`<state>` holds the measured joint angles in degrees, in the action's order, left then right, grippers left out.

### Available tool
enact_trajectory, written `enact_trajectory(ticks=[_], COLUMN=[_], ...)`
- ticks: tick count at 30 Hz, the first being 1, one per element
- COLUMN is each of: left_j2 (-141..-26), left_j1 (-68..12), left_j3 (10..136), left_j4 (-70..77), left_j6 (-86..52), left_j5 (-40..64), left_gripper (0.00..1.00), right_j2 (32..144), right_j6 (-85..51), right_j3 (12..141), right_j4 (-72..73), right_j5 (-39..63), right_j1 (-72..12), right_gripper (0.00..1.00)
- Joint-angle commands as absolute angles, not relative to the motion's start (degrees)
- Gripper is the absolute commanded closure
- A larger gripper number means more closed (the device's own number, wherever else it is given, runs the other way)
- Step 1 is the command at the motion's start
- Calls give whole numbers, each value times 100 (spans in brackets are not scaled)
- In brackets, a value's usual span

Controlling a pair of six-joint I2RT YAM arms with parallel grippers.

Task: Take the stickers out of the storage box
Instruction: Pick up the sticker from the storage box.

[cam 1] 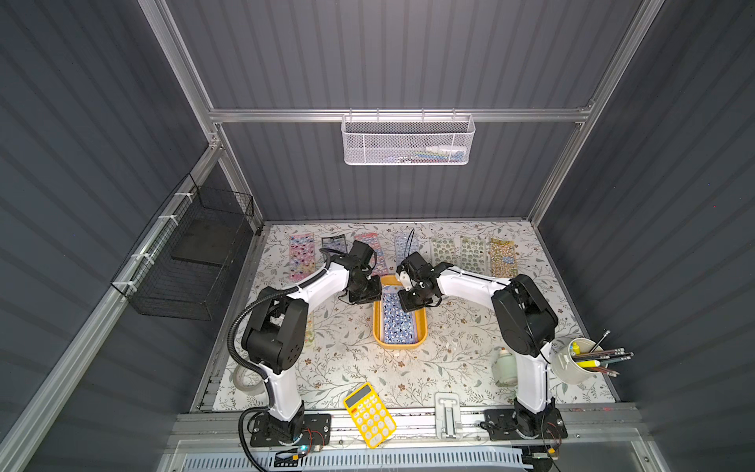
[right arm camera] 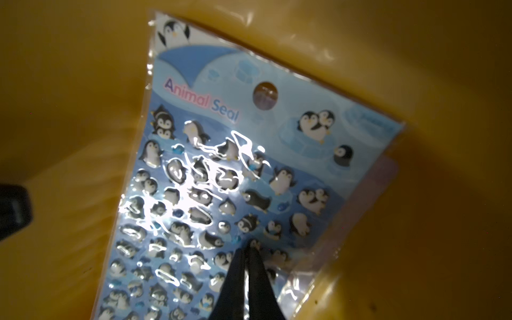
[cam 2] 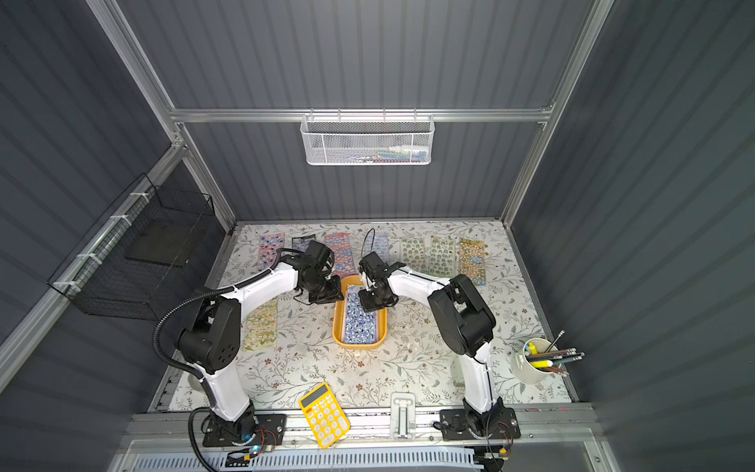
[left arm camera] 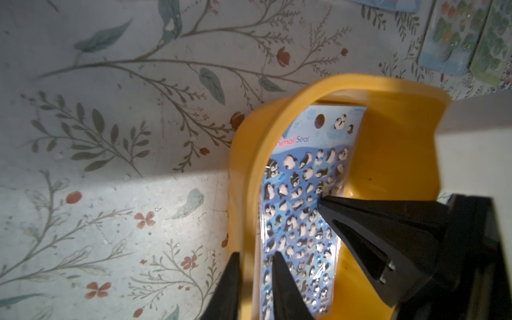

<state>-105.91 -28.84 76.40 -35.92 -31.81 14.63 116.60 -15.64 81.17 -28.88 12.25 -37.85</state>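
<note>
The mustard-yellow storage box (cam 1: 378, 329) (cam 2: 337, 329) stands mid-table, and a blue penguin sheet of stickers (cam 1: 398, 323) (cam 2: 359, 323) (left arm camera: 302, 180) (right arm camera: 221, 166) lies on top inside it. An edge of a pink sheet shows beneath. My left gripper (left arm camera: 256, 253) straddles the box's wall (left arm camera: 388, 138), one finger outside and one inside, closed on that wall. My right gripper (right arm camera: 250, 244) is shut, its tips down on the penguin sheet near one long edge, with glossy film pinched between them. Several more sticker sheets (cam 1: 301, 255) lie along the table's back.
A yellow calculator (cam 1: 369, 414) and a white holder (cam 1: 447, 412) sit at the front edge. At the right are a cup of pencils (cam 1: 572, 361) and a glue bottle (cam 1: 504, 363). A white mesh basket (cam 1: 408, 141) hangs on the back wall, a black wire basket (cam 1: 192, 261) on the left.
</note>
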Motion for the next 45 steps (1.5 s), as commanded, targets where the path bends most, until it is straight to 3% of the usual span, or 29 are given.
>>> enact_trajectory(ticks=[1, 8, 15, 17, 21, 25, 28, 31, 35, 40, 45], left_j2=[-10795, -10821, -10754, -10719, -10689, -10747, -10882, -10949, -11042, -11124, -11090], left_j1=[-3074, -3144, -3142, -3146, -3145, -3138, -3138, -3131, -3131, -3131, -3135], left_j3=[7601, 7708, 7867, 7965, 8416, 8842, 9118, 9232, 9306, 9316, 9329], left_j4=[-3510, -3489, -3592, -3657, -4081, -4589, -4830, -4861, -4892, -4887, -4912], left_j6=[-3316, -3362, -3314, -3283, -3123, -2918, -2815, -2799, -2786, -2778, -2777], left_j5=[1711, 1709, 1655, 1588, 1089, 325, 38, -9, -34, 58, 105], left_gripper=[79, 77, 28, 18, 9, 6, 12, 24, 52, 70, 100], right_j2=[11900, 12275, 12450, 12523, 12518, 12467, 12448, 12427, 12419, 12418, 12361], right_j6=[-1596, -1797, -1853, -1888, -1938, -1973, -1978, -1995, -2000, -2013, -2039], right_j3=[8261, 8438, 8332, 8341, 8295, 8202, 8167, 8137, 8121, 8104, 8047], right_j4=[-2752, -2460, -2016, -2013, -1948, -1848, -1820, -1794, -1775, -1758, -1725], right_j5=[1586, 2307, 2937, 3008, 3083, 3115, 3120, 3120, 3114, 3107, 3072], right_j1=[-3882, -3930, -3901, -3875, -3807, -3776, -3773, -3767, -3760, -3745, -3735], right_gripper=[90, 90, 90, 90, 90, 90, 90, 90, 90, 90, 90])
